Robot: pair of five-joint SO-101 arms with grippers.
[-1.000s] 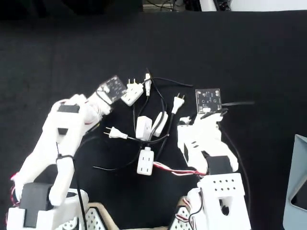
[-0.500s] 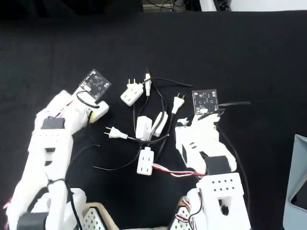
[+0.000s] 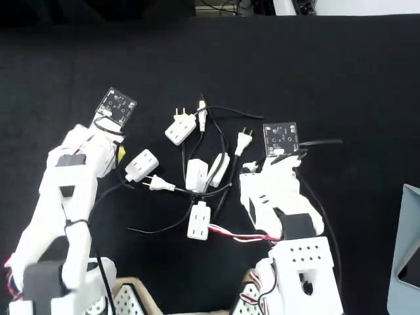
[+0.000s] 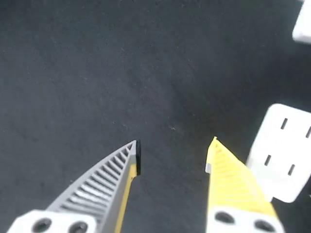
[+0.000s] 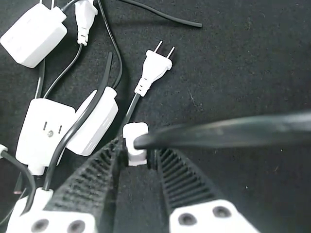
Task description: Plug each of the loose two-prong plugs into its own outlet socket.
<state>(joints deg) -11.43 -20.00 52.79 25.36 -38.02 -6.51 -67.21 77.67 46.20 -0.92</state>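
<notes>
Cords, plugs and white outlet blocks lie tangled mid-table. A two-prong plug (image 3: 243,140) (image 5: 155,67) lies just ahead of my right gripper (image 3: 248,169) (image 5: 137,145), which is shut on a small white connector (image 5: 134,149) on a separate cord. My left gripper (image 3: 125,159) (image 4: 172,145) hangs open over bare black cloth, with a white outlet block (image 3: 142,165) (image 4: 281,150) right beside its yellow finger (image 4: 228,174). A white adapter with prongs (image 3: 179,126) (image 5: 33,33), another plug (image 3: 153,182) and an outlet (image 3: 199,220) lie between the arms.
Two more white outlet blocks (image 3: 197,174) (image 5: 46,127) sit side by side under black cords. A small plug (image 3: 202,117) lies beside the adapter. A grey object (image 3: 407,249) stands at the table's right edge. A red and white wire (image 3: 243,235) runs to the right arm's base.
The left arm has swung away from the pronged adapter toward the left, and a white outlet block now shows beside its gripper. The right arm shifted slightly left, then held still.
</notes>
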